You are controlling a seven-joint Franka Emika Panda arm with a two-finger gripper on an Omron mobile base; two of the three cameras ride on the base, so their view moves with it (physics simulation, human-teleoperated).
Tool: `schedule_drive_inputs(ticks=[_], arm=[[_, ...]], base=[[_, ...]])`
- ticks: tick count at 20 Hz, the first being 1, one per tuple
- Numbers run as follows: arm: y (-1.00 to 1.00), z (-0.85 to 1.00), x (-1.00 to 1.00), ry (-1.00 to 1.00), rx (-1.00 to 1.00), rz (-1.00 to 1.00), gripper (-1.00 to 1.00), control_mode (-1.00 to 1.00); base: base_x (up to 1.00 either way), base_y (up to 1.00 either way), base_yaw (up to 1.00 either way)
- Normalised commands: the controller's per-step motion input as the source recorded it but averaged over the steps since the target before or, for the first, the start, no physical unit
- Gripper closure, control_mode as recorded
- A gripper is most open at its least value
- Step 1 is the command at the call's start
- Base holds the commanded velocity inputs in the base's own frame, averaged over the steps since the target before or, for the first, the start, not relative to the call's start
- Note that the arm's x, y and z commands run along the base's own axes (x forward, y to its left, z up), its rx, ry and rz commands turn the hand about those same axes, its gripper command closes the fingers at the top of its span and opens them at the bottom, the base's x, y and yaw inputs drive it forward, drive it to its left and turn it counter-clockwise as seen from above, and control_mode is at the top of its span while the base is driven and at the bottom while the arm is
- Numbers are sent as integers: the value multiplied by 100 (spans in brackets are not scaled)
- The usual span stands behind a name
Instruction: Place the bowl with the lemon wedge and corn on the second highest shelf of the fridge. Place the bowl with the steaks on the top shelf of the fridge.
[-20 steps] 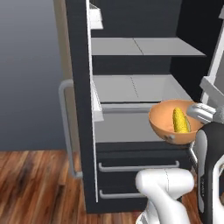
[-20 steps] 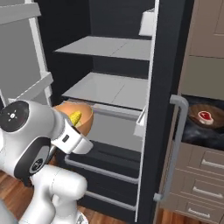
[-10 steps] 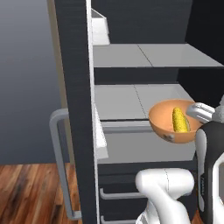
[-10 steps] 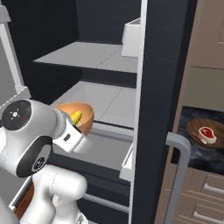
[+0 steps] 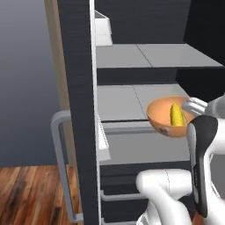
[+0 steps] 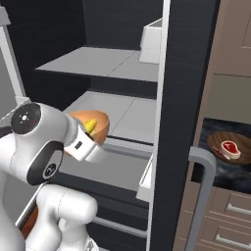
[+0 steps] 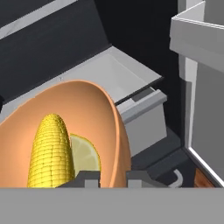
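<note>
My claw [image 7: 113, 177] is clamped on the rim of the glossy orange bowl [image 5: 169, 117], which I hold in front of the open fridge [image 5: 79, 110], level with its second shelf [image 5: 127, 102]. Inside lie a yellow corn cob [image 7: 50, 151] and a pale lemon wedge [image 7: 85, 155] (touching). The steak dish [image 6: 229, 148] sits on the counter [image 6: 220, 172].

I find no legible text, label, brand, number or sign on any surface in my three camera views, including the fridge [image 5: 79, 88], the orange bowl [image 7: 83, 118] and the wooden dish [image 6: 228, 147] on the counter.
</note>
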Motion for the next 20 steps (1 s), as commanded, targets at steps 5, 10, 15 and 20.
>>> schedule_drive_inputs(ticks=[5, 10, 15, 20], arm=[[0, -4, 100, 2, 0, -12, 100, -100], [-4, -36, 100, 1, 1, -5, 100, -100], [0, -48, 100, 0, 0, -4, 100, -100], [-17, -35, 95, 0, 4, -7, 100, -100]], base=[[0, 0, 0], [0, 0, 0], [0, 0, 0], [0, 0, 0]])
